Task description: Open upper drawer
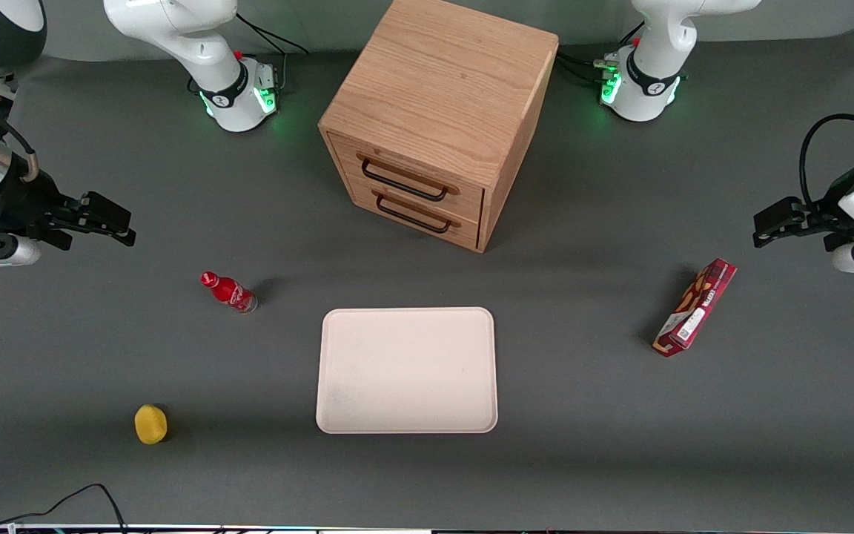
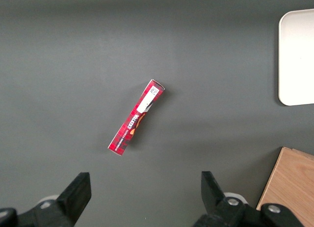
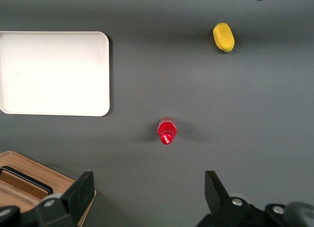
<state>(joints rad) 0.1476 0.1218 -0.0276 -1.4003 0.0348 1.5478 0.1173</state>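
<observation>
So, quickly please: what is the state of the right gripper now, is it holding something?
Right gripper: open, holding nothing, hanging above the table toward the working arm's end, well away from the upper drawer, which is shut.

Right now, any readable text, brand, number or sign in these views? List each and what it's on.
Nothing reads clearly.
Red snack box: white lettering and a white barcode label, too small to read.
Red bottle: white script on its label, too blurred to read.
Arm bases: a dark band with a small mark, unreadable.
Oak cabinet, upper drawer, tray, yellow object: no text.
Gripper, open, hangs above the table toward the working arm's end: no markings.
</observation>
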